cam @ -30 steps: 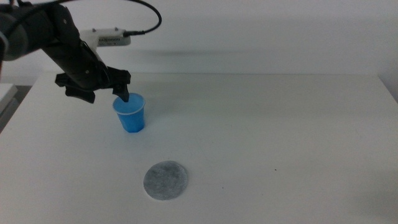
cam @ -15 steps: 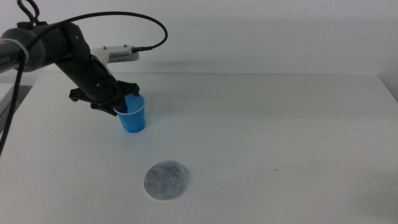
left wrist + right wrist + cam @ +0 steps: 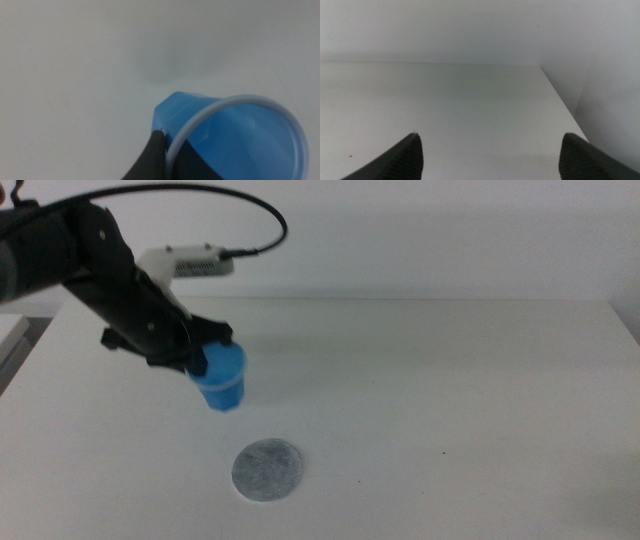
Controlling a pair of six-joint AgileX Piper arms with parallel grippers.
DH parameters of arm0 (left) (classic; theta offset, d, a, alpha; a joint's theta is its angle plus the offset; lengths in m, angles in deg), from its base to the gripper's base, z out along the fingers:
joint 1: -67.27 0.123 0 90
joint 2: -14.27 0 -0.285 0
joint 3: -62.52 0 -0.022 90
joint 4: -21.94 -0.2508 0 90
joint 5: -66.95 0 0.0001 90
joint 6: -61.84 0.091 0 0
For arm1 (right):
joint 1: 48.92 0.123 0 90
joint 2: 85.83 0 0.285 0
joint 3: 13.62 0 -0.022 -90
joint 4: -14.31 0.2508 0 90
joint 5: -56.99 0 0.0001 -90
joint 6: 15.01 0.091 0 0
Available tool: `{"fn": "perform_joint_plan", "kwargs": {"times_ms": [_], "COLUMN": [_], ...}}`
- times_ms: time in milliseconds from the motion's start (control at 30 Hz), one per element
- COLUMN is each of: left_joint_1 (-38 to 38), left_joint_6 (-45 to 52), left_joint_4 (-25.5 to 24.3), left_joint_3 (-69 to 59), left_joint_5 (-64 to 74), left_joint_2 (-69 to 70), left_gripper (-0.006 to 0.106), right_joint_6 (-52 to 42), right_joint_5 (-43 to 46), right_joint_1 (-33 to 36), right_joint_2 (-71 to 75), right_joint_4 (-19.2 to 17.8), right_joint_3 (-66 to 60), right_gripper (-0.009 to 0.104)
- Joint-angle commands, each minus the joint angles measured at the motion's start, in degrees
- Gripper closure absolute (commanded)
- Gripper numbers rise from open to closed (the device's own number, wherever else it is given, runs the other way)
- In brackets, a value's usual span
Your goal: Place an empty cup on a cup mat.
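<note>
My left gripper is shut on the rim of the bright blue cup and holds it lifted a little above the table, left of middle. In the left wrist view the cup fills the near corner, with two dark jaws pinching its whitish rim. The inside looks empty. The grey speckled cup mat lies flat on the table, nearer the camera and slightly right of the cup. My right gripper is open over bare table and is out of the middle view.
The white table runs to a pale wall at the back. A white box with a black cable rides on the left arm. The table's right edge and far corner show in the right wrist view.
The left gripper closed on the cup's rim, lifted it off the table, and carried it slightly right and toward the mat. The mat has not moved.
</note>
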Motion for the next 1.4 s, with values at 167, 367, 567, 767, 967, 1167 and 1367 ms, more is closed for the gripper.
{"fn": "perform_joint_plan", "kwargs": {"times_ms": [167, 367, 567, 767, 967, 1167, 1367], "left_joint_1": [-9.79, -13.67, -13.78, -13.78, -13.78, -13.78, -12.84], "left_joint_6": [-2.63, -5.15, -5.15, -5.60, -6.70, -5.15, 1.85], "left_joint_4": [0.48, 0.73, 0.16, -1.15, -1.44, -2.94, -6.22], "left_joint_3": [-9.29, -12.04, -12.30, -12.30, -12.30, -11.77, -5.92], "left_joint_5": [-1.69, -4.19, -5.81, -6.23, -6.33, -4.64, 1.90], "left_joint_2": [5.91, 4.77, 2.14, 1.41, 1.41, 2.96, 10.71], "left_gripper": [0.102, 0.102, 0.102, 0.101, 0.077, 0.023, 0.007], "right_joint_6": [-0.23, -0.23, -0.23, -0.23, -0.23, -0.23, -0.23], "right_joint_5": [0.39, 0.39, 0.39, 0.39, 0.39, 0.39, 0.39], "right_joint_1": [0.00, 0.00, 0.00, 0.00, 0.00, 0.00, 0.00], "right_joint_2": [0.28, 0.28, 0.28, 0.28, 0.28, 0.28, 0.28], "right_joint_4": [-0.39, -0.39, -0.39, -0.39, -0.39, -0.39, -0.39], "right_joint_3": [-0.19, -0.19, -0.19, -0.19, -0.19, -0.19, -0.19], "right_gripper": [0.002, 0.002, 0.002, 0.002, 0.002, 0.002, 0.002]}}
